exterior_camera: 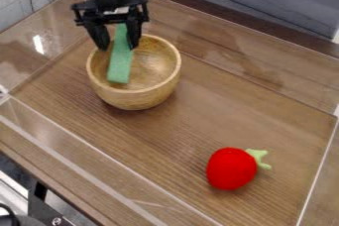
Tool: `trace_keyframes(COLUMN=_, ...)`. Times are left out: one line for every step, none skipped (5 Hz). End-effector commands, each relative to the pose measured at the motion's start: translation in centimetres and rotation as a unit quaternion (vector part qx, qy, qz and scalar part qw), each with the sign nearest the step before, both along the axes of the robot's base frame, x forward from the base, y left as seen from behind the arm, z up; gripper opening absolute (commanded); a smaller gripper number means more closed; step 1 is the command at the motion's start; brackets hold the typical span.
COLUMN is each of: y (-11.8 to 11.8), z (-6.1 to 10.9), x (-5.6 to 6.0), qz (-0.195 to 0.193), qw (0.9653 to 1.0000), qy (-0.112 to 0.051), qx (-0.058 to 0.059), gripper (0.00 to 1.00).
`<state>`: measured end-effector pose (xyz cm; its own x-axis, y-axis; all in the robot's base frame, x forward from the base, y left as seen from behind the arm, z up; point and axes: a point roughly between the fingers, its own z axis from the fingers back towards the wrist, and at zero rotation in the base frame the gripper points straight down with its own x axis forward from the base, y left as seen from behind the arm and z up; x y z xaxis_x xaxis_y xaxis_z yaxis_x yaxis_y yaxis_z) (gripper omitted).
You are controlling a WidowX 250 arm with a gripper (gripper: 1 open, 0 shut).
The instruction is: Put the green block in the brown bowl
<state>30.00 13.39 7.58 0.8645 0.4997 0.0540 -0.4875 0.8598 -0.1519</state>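
The black claw [114,29] hangs over the far-left rim of the brown bowl [134,73], pointing straight down; its two fingers [97,32] are spread apart, released rather than clenched; the green block [122,56] stands between and below them, tilted, its upper end up among the fingertips and its lower end down inside the bowl; the spread of the fingers is wider than the block, though whether one finger still brushes its top edge is too fine to tell; the block leans against the inner wall on the bowl's left side, most of its length showing above the bowl's floor.

The bowl is round, light wood with a thick rim and visible grain; it sits on the wooden worktop [225,101] toward the far-left part of the view; the worktop is dark brown with long grain lines; a clear low wall [27,66] runs around it, glinting along the left and near edges.

A red strawberry toy [233,168] with a small green leafy top lies on the worktop at the near right, well apart from the bowl and from the claw; its leaf end points to the right; nothing touches it.
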Motion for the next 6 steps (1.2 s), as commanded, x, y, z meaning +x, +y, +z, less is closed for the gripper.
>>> trace_keyframes(y=1.0, z=2.5, x=1.0, qz=-0.002, qw=0.9997, qy=-0.024, qx=0.007, gripper=1.00)
trace_keyframes(y=-0.8, z=2.8, x=1.8, qz=0.012, qw=0.9996, qy=-0.027, qx=0.001, gripper=1.00)
trace_keyframes(y=-2.4, z=2.9, x=2.5, qz=0.025, qw=0.9993, qy=-0.029, qx=-0.002, gripper=1.00)
trace_keyframes(y=-2.3, z=3.7, x=3.0, qz=0.034, qw=0.9990, qy=-0.030, qx=-0.006, gripper=1.00)
trace_keyframes(y=-2.4, z=4.8, x=3.5, qz=0.041, qw=0.9986, qy=-0.033, qx=-0.012, gripper=1.00)
trace_keyframes(y=-2.9, z=4.9, x=4.2, qz=0.039, qw=0.9988, qy=-0.029, qx=-0.010, gripper=1.00)
